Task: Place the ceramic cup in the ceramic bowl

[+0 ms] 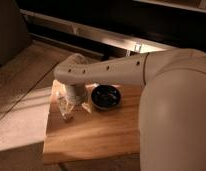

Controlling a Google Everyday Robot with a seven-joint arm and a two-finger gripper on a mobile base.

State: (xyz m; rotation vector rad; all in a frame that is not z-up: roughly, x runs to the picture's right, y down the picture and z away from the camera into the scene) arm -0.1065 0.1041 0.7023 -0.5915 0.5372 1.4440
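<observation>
The ceramic bowl (106, 96) is round, shallow and glossy dark. It sits on the wooden table (101, 137) near its far edge. My gripper (67, 109) hangs from the cream arm, reaching down to the table's left part, a short way left of the bowl. A small cream-beige piece, which looks like the ceramic cup (68, 117), shows right under the gripper. The rest of it is hidden by the gripper, and I cannot tell whether it is held.
My large cream arm (166, 100) covers the right side of the view and the table's right part. A pale thing (58, 93) lies at the table's far left corner behind the wrist. Dark rails and a wall run behind the table.
</observation>
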